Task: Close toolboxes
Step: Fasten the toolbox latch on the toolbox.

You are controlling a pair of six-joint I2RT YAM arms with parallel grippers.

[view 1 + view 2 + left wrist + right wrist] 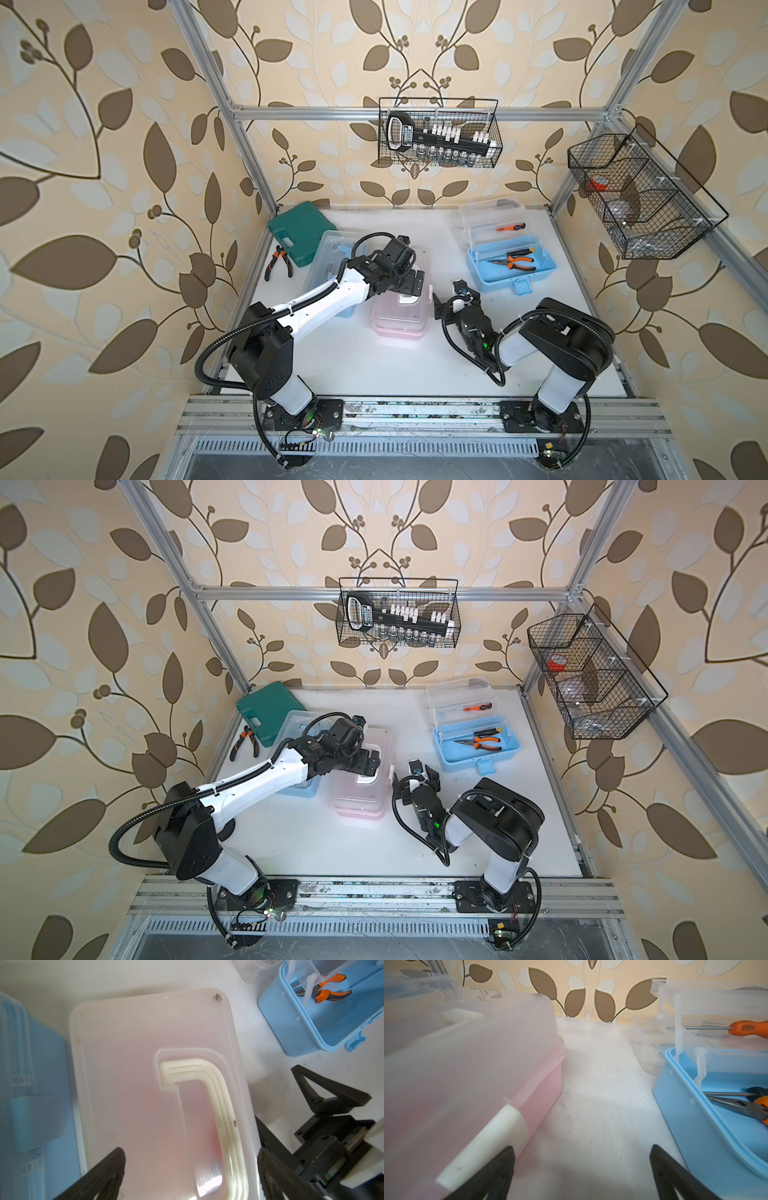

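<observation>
The pink toolbox sits mid-table with its clear lid down and its white handle lying flat. My left gripper hovers open just above that lid. My right gripper stands open, empty, low beside the box's right side, one fingertip next to its white latch. A light-blue toolbox lies at the left, partly under my left arm, clear lid down. Another light-blue toolbox at the back right stands open, with tools inside.
A dark green case and loose pliers lie at the back left. The open blue box's latch hangs toward the table's front. Two wire baskets hang on the frame above the table.
</observation>
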